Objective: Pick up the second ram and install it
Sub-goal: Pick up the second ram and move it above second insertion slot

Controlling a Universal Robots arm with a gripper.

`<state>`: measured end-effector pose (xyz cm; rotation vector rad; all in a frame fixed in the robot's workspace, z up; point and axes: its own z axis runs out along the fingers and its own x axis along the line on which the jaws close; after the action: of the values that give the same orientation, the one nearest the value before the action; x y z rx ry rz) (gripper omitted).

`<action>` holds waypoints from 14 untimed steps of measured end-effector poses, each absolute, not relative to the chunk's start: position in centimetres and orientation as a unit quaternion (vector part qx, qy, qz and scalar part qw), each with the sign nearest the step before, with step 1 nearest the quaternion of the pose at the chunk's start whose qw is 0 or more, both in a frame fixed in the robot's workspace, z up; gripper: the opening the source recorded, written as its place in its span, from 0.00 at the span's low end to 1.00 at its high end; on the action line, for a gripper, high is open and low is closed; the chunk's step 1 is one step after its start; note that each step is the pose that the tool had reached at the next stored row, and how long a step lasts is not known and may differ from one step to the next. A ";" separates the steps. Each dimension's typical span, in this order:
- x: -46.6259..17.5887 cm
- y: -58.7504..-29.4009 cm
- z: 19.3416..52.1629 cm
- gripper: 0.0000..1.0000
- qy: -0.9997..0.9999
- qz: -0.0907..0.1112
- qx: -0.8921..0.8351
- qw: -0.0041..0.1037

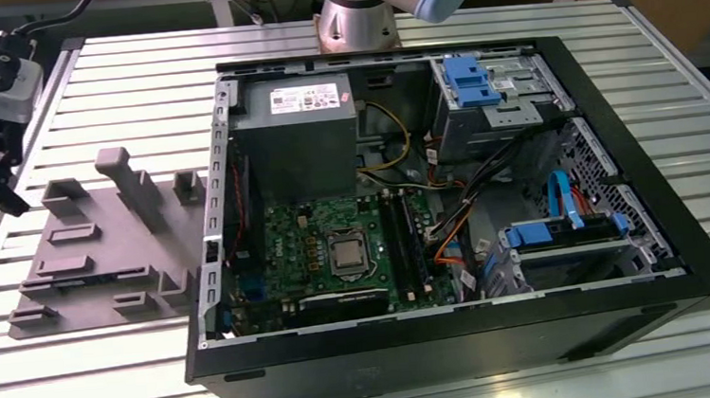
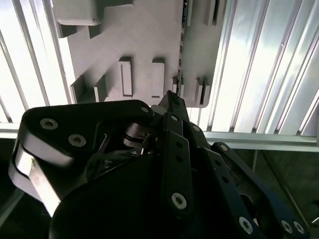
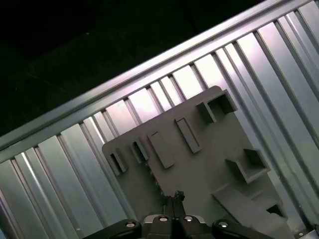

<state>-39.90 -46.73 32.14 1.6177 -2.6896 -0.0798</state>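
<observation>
The slatted metal table [image 1: 129, 65] carries an open computer case [image 1: 443, 344] on the exterior view's right. Its motherboard [image 1: 321, 249] lies flat inside, with the memory slots [image 1: 403, 243] beside the processor socket. On the exterior view's left, just beside the case wall, sits the grey moulded tray [image 1: 95, 276].

The gripper [image 1: 6, 200] hangs above the table's left edge, near the tray's left side. Its tips are clenched together in both wrist views, and nothing shows between them.

In the second wrist view a thin dark strip stands on edge in the tray. I take it for the second ram [image 2: 182, 50]. It begins close ahead of the tips, and its long axis runs straight on from them across the tray.

Small tray clips [image 2: 199, 89] stand just beside its near end. The taller upright blocks [image 1: 126, 184] are farther off. The slots are well apart from it, with the case wall between.
</observation>
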 end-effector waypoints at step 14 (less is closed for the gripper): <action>-39.9 -46.7 32.1 0.11 -0.794 -0.025 0.607 0.004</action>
<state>-39.90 -46.73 32.11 1.9032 -2.4885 -0.0788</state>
